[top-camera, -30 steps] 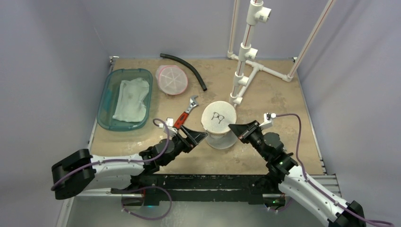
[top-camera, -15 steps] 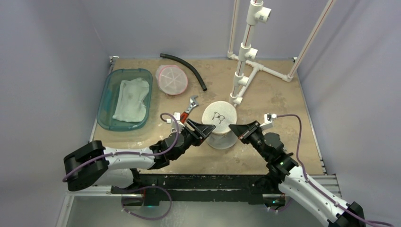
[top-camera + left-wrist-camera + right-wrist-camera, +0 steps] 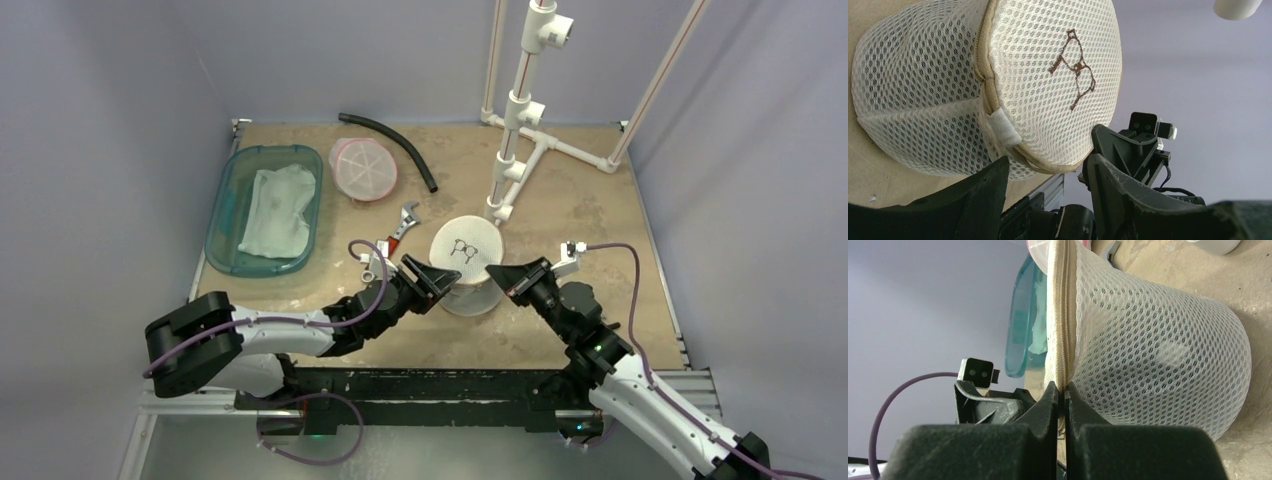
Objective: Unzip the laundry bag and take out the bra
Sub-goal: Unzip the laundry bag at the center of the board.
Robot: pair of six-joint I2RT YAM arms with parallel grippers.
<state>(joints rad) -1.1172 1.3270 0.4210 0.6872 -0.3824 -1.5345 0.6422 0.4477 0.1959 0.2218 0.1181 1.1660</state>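
Note:
The white mesh laundry bag (image 3: 465, 262), a short drum with a brown bra logo on top, stands at the table's middle. Its beige zipper (image 3: 1063, 315) runs round the top rim and looks closed. My left gripper (image 3: 438, 282) is open at the bag's left side, and the zippered rim (image 3: 1048, 159) sits between its spread fingers. My right gripper (image 3: 507, 278) is shut on the zipper seam (image 3: 1061, 385) at the bag's right side. The bag fills the left wrist view (image 3: 998, 85) and the right wrist view (image 3: 1148, 355). The bra is hidden inside the bag.
A teal tub (image 3: 222, 215) holding a white cloth sits at the left. A pink-rimmed round container (image 3: 364, 168), a black hose (image 3: 390, 137) and a red-handled wrench (image 3: 398, 228) lie behind the bag. A white PVC pipe stand (image 3: 518, 130) rises just behind it.
My left arm has swung right and forward, bringing its open jaws from beside the wrench up to the bag's rim. The right gripper has stayed shut on the zipper seam.

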